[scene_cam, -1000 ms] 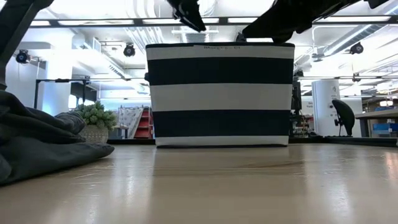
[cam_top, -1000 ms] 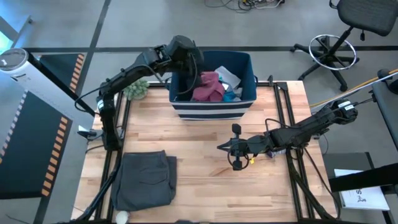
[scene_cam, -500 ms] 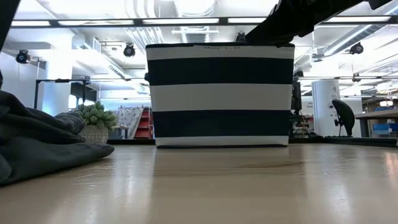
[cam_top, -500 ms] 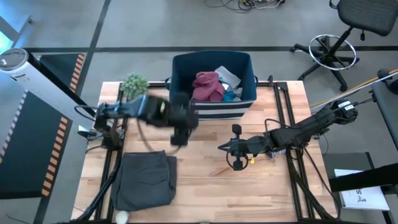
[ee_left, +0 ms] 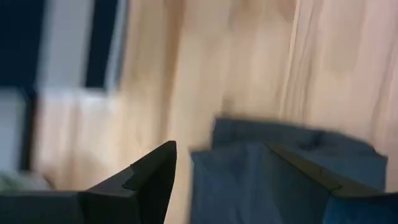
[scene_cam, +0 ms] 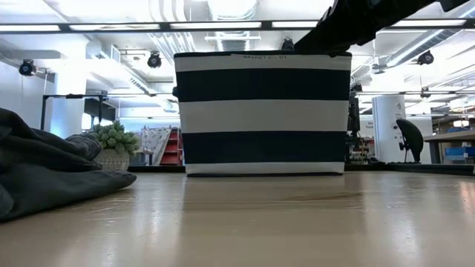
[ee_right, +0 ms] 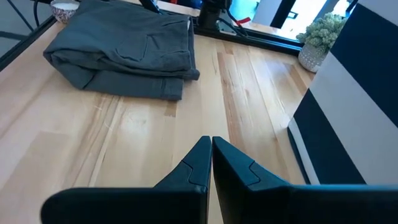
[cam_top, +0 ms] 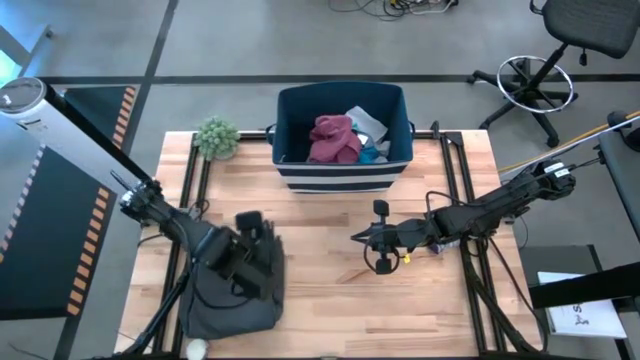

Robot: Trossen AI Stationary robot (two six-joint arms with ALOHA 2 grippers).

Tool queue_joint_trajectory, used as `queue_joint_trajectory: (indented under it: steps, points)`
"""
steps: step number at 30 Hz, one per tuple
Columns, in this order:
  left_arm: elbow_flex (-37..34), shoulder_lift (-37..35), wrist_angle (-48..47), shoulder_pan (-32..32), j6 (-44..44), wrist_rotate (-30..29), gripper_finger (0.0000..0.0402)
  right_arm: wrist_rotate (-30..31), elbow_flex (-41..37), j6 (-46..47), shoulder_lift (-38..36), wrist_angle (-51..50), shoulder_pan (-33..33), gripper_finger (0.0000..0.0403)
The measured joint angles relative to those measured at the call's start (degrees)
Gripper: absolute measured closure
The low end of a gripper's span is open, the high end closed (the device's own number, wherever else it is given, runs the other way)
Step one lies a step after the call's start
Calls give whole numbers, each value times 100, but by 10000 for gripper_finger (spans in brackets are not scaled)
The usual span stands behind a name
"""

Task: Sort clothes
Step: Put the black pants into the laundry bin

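Note:
A dark grey garment (cam_top: 232,298) lies folded on the table at the front left; it also shows in the right wrist view (ee_right: 124,50) and the low view (scene_cam: 52,174). My left gripper (cam_top: 264,262) is open over the garment's right edge (ee_left: 280,171), and I see nothing between its fingers. A maroon garment (cam_top: 333,138), a white one (cam_top: 366,122) and a teal one (cam_top: 372,153) lie in the navy striped bin (cam_top: 343,178). My right gripper (cam_top: 366,240) is shut and empty over mid-table, right of centre. No socks show.
The striped bin (scene_cam: 263,111) stands at the table's far middle. A small potted plant (cam_top: 217,137) stands left of it at the far edge. Bare wood lies between the bin and the grey garment and along the front right.
My left gripper has swung from the bin's left rim toward the table's near left, coming down across the table to hover over the folded grey garment's right edge. The garments and my right arm have kept still.

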Motion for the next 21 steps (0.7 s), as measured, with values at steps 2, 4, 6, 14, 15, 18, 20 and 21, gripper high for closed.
queue_joint_trajectory:
  steps: [2,4,6,14,15,18,20,21]
  points:
    - [-785,-278,756,-128,-332,314,189,-1,0,11,0,-3,0,403]
    - [-1574,-601,1827,-253,-617,756,193,-1,0,14,0,-25,1,403]
    - [-2339,-870,2976,-388,-854,1075,195,-1,0,20,0,-24,2,403]
    - [-4181,-1089,5333,-482,-1795,1503,165,-1,0,30,0,-28,2,403]
    - [-4272,-1066,5351,-456,-2007,1619,157,-1,0,30,0,-30,-1,403]
    - [-4526,-1010,5334,-405,-2646,1767,131,-1,0,32,0,-29,1,403]
    - [-4679,-985,5342,-371,-2931,1778,113,-1,0,32,0,-28,2,403]
    - [-4749,-973,5370,-347,-3033,1785,104,-1,0,32,0,-28,2,403]
